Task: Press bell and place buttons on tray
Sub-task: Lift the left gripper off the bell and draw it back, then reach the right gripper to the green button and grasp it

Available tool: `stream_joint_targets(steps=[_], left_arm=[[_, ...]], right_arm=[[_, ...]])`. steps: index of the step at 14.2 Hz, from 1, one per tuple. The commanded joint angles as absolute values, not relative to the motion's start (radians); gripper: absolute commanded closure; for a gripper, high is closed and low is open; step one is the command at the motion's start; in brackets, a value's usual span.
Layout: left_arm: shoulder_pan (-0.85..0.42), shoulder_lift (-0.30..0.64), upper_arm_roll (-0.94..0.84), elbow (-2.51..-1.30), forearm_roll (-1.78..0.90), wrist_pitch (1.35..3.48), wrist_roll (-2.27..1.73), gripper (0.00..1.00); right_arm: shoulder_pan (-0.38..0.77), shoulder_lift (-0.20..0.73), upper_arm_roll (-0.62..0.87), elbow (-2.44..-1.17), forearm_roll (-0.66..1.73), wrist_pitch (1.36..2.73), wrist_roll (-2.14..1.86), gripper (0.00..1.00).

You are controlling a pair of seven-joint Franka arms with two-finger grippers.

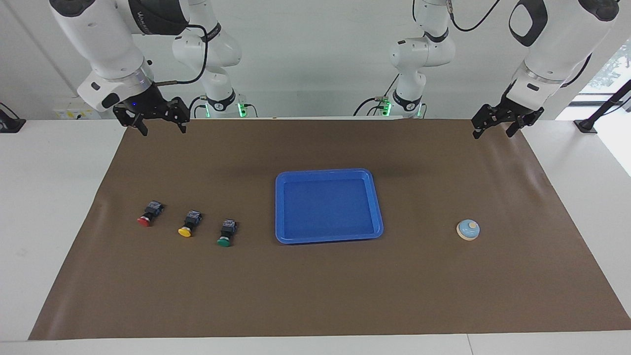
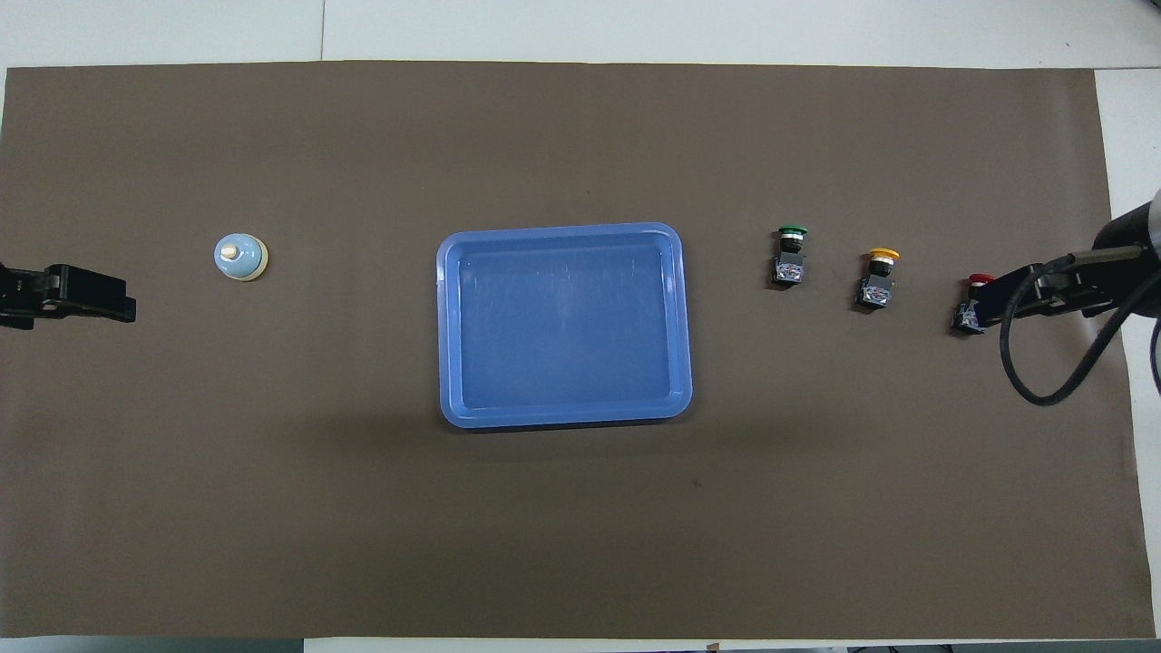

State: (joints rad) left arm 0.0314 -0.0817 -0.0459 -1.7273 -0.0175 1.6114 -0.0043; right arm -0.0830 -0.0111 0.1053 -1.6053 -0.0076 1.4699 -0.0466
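On the brown mat [image 1: 315, 296], the tray [image 1: 329, 237] lies between bell [image 1: 468, 230] and buttons [image 1: 185, 225]

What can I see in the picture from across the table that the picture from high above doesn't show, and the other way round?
Only the view across the table shows much of the two white arms, the wall, and both pincers open in the air: the left pincer and right pincer over the brown mat's corners nearest the robots. Only the view from above hides part of the red button under the right pincer. Both show the blue tray, bell, yellow button and green button on the mat.
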Motion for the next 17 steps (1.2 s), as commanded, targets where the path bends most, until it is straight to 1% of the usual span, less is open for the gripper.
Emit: stream_joint_targets(steps=[1,9,11,14,17], left_arm=[[0.037,-0.104,-0.034,-1.749,-0.029,1.614,-0.002,0.00],[0.035,-0.104,-0.034,-1.750,-0.029,1.614,-0.002,0.00],[0.037,-0.104,-0.034,-1.750,-0.029,1.614,-0.002,0.00],[0.035,-0.104,-0.034,-1.749,-0.029,1.614,-0.002,0.00],[0.037,-0.104,-0.034,-1.749,-0.029,1.614,-0.002,0.00]], right_arm=[[-0.112,-0.023,0.120,-1.614,-0.008,1.448,-0.061,0.00],[-0.112,-0.029,0.117,-1.623,-0.008,1.468,-0.040,0.00],[-0.101,-0.047,0.117,-1.670,-0.009,1.531,-0.020,0.00],[-0.084,-0.074,0.118,-1.787,-0.009,1.641,0.053,0.00],[-0.045,-0.022,0.118,-1.813,-0.009,1.706,0.149,0.00]])
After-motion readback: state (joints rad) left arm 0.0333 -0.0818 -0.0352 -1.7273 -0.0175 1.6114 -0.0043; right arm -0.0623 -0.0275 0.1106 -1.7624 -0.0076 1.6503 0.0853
